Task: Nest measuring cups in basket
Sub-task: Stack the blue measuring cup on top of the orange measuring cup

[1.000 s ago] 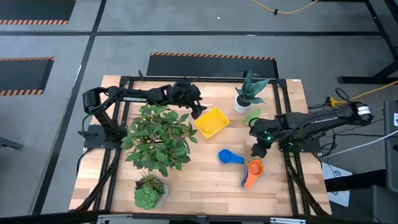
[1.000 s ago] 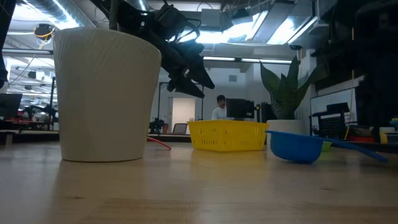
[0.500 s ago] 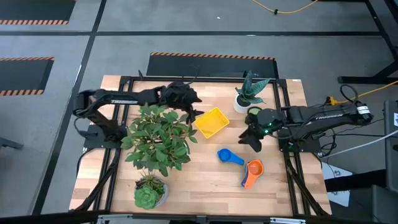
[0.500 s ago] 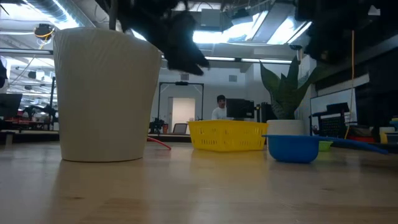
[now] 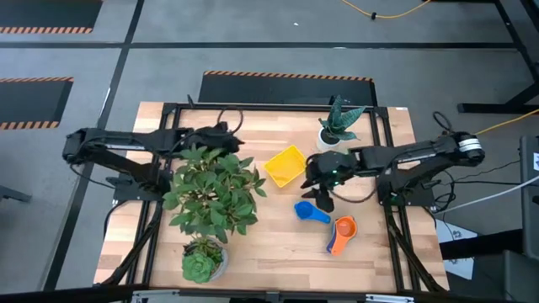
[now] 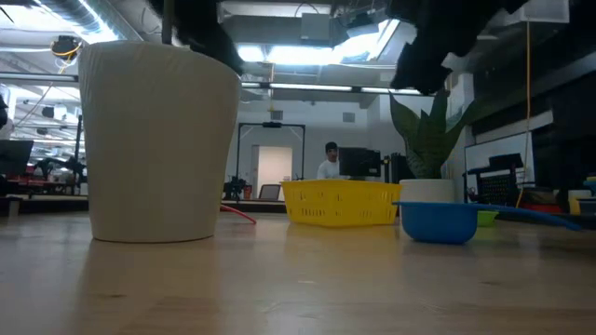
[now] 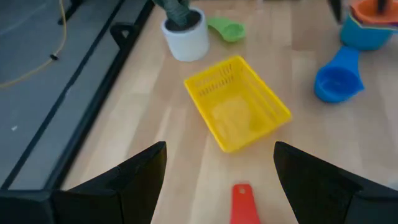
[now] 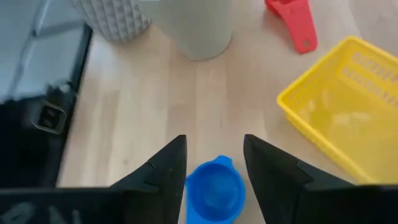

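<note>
Nearest the front edge of the counter (image 5: 278, 252) sat a little succulent pot (image 5: 202, 263), with the big leafy plant (image 5: 215, 187) just behind it. Over to the right, an orange cup (image 5: 343, 227) was stacked in a light blue one, and the blue cup (image 5: 308, 210) lay on its own between that stack and the yellow basket (image 5: 285, 165), which had nothing in it. The right pincer (image 5: 322, 199) hung right over the blue cup, fingers partly apart, gripping nothing. A green cup (image 7: 226, 29) lay by the white pot of the spiky plant (image 5: 337, 122), and a red cup (image 8: 291, 18) lay near the basket. The left pincer (image 5: 226, 135) sat at the back behind the leafy plant, wide open and empty.
</note>
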Available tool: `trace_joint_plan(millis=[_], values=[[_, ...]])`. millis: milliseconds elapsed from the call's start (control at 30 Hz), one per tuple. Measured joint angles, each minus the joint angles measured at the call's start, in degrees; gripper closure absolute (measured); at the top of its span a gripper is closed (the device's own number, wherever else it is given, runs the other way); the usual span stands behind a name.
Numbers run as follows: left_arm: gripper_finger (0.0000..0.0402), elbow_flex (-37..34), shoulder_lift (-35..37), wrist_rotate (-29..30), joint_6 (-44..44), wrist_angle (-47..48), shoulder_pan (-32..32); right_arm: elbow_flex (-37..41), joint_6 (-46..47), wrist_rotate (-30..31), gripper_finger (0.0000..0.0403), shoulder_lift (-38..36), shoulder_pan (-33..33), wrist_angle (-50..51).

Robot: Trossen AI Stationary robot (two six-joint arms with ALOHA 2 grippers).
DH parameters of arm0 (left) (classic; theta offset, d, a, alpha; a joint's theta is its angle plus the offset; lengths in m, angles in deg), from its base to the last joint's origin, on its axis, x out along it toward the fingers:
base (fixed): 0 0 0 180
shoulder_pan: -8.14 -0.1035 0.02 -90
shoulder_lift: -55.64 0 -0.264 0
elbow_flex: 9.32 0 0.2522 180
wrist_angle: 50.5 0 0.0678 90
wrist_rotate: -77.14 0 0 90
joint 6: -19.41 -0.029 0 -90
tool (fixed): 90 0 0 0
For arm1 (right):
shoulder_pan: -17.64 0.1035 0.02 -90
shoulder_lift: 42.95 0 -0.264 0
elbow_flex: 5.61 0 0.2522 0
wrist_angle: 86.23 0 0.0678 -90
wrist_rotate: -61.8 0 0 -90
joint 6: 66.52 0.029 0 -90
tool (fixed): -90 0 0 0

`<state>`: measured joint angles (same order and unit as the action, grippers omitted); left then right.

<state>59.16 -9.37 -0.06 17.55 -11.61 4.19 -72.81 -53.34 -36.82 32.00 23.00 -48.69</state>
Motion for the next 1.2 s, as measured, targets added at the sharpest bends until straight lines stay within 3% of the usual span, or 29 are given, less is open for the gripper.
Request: trace_joint_plan(millis=[233, 467, 1200], values=[[0.0111, -10.3, 7.2, 0.1, 4.4, -1.6, 3.6, -7.9, -11.0, 0.1, 0.0239, 10.6, 0.0, 11.6], [0.0111, -17.5, 10.2, 0.1, 6.2, -5.6, 4.6, -9.1, -16.7, 0.0, 0.0239, 18.3, 0.0, 12.1], [0.0111, -19.9, 9.9, 0.2, 6.3, -8.2, 4.5, -9.2, -18.2, -1.5, 0.0239, 28.4, 0.0, 10.1]])
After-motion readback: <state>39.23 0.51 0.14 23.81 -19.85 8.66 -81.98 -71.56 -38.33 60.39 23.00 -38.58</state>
